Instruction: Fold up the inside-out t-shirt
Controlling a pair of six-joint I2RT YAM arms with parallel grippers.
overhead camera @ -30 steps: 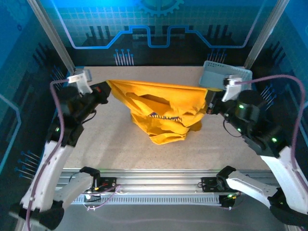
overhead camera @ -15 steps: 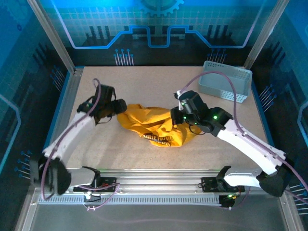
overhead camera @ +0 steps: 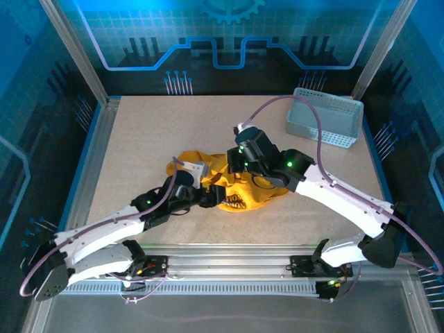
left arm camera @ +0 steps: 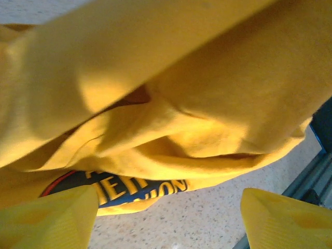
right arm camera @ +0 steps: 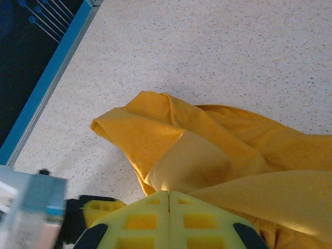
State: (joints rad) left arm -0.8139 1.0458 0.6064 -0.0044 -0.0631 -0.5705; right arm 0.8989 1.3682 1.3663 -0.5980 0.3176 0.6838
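Observation:
The inside-out t-shirt (overhead camera: 239, 194) lies as a crumpled mustard-yellow heap in the middle of the table, a dark blue print with yellow letters (left arm camera: 129, 188) showing at its near edge. My left gripper (overhead camera: 211, 195) is well above the table at the heap's near-left side, open. In the left wrist view its gripper (left arm camera: 168, 220) has bare table between the fingers (left arm camera: 46, 218) and the shirt (left arm camera: 171, 104) hangs just ahead of them. My right gripper (overhead camera: 234, 166) is over the heap's far side. In the right wrist view it (right arm camera: 168, 199) is shut on a raised fold of the shirt (right arm camera: 192, 161).
A pale grey perforated basket (overhead camera: 326, 125) stands at the back right of the table. Speckled tabletop (overhead camera: 152, 132) lies open to the left and behind the shirt. A blue frame rail (right arm camera: 46, 88) borders the table's left edge.
The shirt, held stretched high between both grippers a second ago, has come down into a heap on the table. My left gripper has let go, opened and moved to the heap's near side.

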